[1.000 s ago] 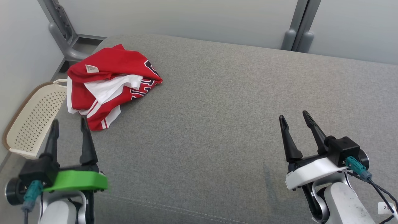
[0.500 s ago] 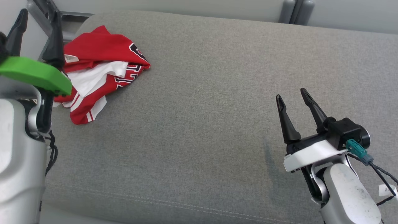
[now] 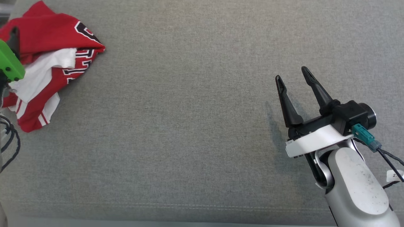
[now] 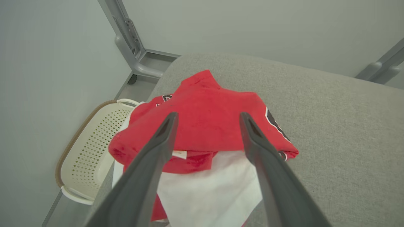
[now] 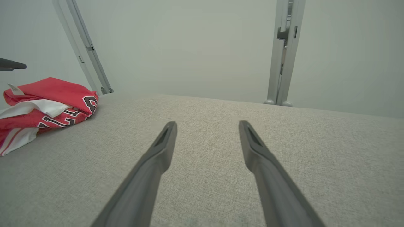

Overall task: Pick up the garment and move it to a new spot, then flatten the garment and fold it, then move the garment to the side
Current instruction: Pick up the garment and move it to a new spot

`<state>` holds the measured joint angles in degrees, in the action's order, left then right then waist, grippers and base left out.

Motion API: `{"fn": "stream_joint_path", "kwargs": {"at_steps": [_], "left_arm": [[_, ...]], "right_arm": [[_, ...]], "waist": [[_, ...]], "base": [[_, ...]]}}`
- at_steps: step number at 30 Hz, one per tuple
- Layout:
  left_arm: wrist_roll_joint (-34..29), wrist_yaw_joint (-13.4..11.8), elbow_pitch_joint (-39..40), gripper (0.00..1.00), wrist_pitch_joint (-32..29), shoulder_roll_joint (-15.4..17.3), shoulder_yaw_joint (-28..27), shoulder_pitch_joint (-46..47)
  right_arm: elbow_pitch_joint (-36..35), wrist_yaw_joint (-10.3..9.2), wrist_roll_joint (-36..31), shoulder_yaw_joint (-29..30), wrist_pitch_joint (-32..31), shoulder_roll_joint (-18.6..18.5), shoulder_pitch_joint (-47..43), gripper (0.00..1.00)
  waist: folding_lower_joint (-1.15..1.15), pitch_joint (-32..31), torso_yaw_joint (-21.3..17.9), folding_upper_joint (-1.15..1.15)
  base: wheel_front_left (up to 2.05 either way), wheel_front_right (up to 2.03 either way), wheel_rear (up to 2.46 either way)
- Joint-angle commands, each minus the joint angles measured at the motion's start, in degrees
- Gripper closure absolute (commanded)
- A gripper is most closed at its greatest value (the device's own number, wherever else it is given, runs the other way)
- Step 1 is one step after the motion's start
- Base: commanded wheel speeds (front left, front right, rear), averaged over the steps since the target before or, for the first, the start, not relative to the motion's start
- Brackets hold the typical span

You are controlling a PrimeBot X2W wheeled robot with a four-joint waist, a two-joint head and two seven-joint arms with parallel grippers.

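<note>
The garment [image 3: 47, 41] is a crumpled red and white jersey with black lettering, lying at the far left of the grey padded surface [image 3: 189, 126]. My left gripper [image 4: 208, 115] hovers open just above the garment [image 4: 202, 91], one finger on each side of its red top fold, holding nothing. Its green mount [image 3: 9, 63] shows at the head view's left edge. My right gripper [image 3: 291, 72] is open and empty over bare fabric at the right, far from the garment [image 5: 47, 94]. In its own view the right gripper [image 5: 207, 123] points along the surface.
A cream perforated basket [image 4: 91, 151] stands on the floor beyond the surface's left end, beside the garment. Grey metal frame posts [image 4: 131, 41] rise behind the far corner, and another post [image 5: 284, 53] stands against the pale wall. A stitched seam runs along the near edge [image 3: 189, 206].
The head view has tilted down and shifted. My left gripper came down a little from the near left edge and went forward to hang over the garment. Both grippers stay open.
</note>
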<state>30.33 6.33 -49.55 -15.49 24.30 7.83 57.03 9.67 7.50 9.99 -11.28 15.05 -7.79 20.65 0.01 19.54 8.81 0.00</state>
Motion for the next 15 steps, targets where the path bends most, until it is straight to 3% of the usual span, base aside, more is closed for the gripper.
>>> {"fn": "stream_joint_path", "kwargs": {"at_steps": [1, 13, 14, 15], "left_arm": [[0.4, 0.0, -1.4, 0.00, -0.8, 0.5, 0.0, 1.5], [1.0, -4.0, -12.9, 0.02, -5.0, 2.6, -0.6, 6.4], [1.1, -4.0, -13.5, 0.38, -5.4, 2.5, -0.5, 6.7], [1.1, -4.2, -13.9, 0.64, -5.6, 2.5, -0.3, 7.0]], "right_arm": [[-0.3, -0.02, 0.3, 0.0, 0.2, -0.3, 1.0, 0.00], [-1.6, -0.02, 0.4, -0.4, 0.2, -1.2, 2.7, 0.00], [-1.7, -0.02, 0.4, -0.5, 0.2, -1.3, 2.8, 0.00], [-1.7, -0.02, 0.4, -0.5, 0.2, -1.3, 2.9, 0.00]], "waist": [[-0.01, 4.6, -3.6, 0.00], [-0.01, 9.4, -4.8, 0.00], [-0.01, 9.5, -4.8, 0.00], [-0.01, 9.6, -4.8, 0.00]], "base": [[0.00, 0.00, 0.00], [0.00, 0.00, 0.00], [0.00, 0.00, 0.00], [0.00, 0.00, 0.00]]}}
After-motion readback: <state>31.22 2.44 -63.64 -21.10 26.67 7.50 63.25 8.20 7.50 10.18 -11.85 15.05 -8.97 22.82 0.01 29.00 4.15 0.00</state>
